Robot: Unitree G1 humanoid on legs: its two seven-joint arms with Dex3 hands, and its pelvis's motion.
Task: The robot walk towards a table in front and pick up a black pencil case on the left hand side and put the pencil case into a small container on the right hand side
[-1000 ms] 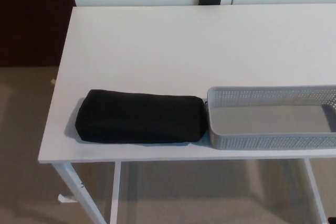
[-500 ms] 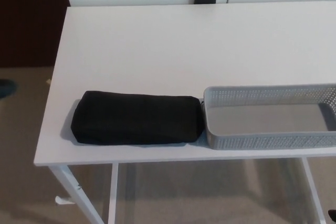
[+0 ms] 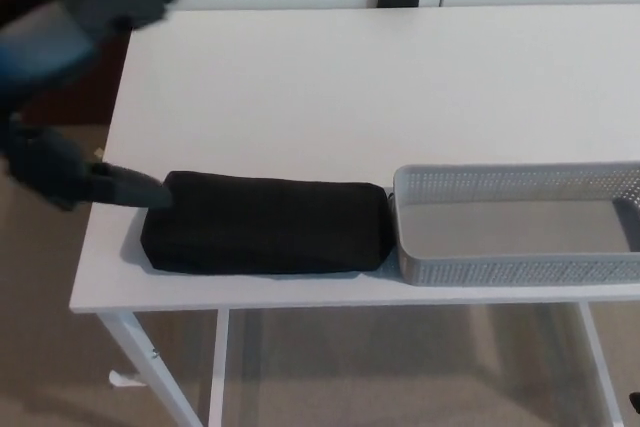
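The left robot hand (image 3: 75, 87) is spread wide, blurred, beside the soft black rectangular pencil case (image 3: 265, 227), which is laid on the white worktop (image 3: 330, 87) against the grey perforated plastic basket (image 3: 520, 222).

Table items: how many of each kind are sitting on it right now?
Black pencil case: 1
Grey perforated basket: 1
Total on the white table: 2
The basket looks empty, and the robot's left hand is open above the case's left end.

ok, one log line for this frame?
phase: reach | left robot hand: open, at pencil case left end, no grasp | right: not in view | container: empty, right of case
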